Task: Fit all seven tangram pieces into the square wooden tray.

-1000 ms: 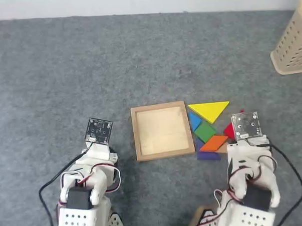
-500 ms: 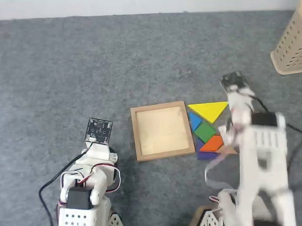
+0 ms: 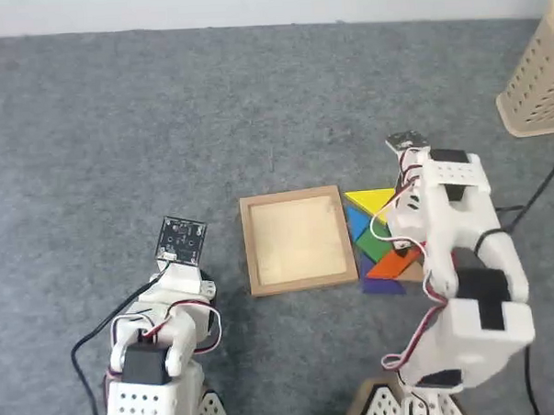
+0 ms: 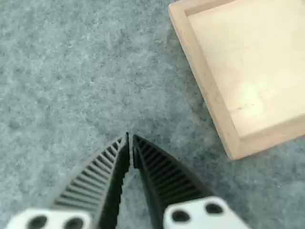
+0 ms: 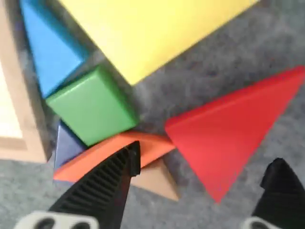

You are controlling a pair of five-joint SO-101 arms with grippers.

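Right gripper [image 5: 206, 155]: my jaws wide, straddling the red wooden triangle [image 5: 233, 136].
Tray: square wooden tray [image 3: 247, 245] empty, pieces [image 3: 375, 242] just beside it.
Grasp: I should centre on flat edges, then close.

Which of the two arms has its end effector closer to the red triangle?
Right. The right end effector hangs open just over the red triangle. The left end effector sits shut above the carpet, on the far side of the wooden tray.
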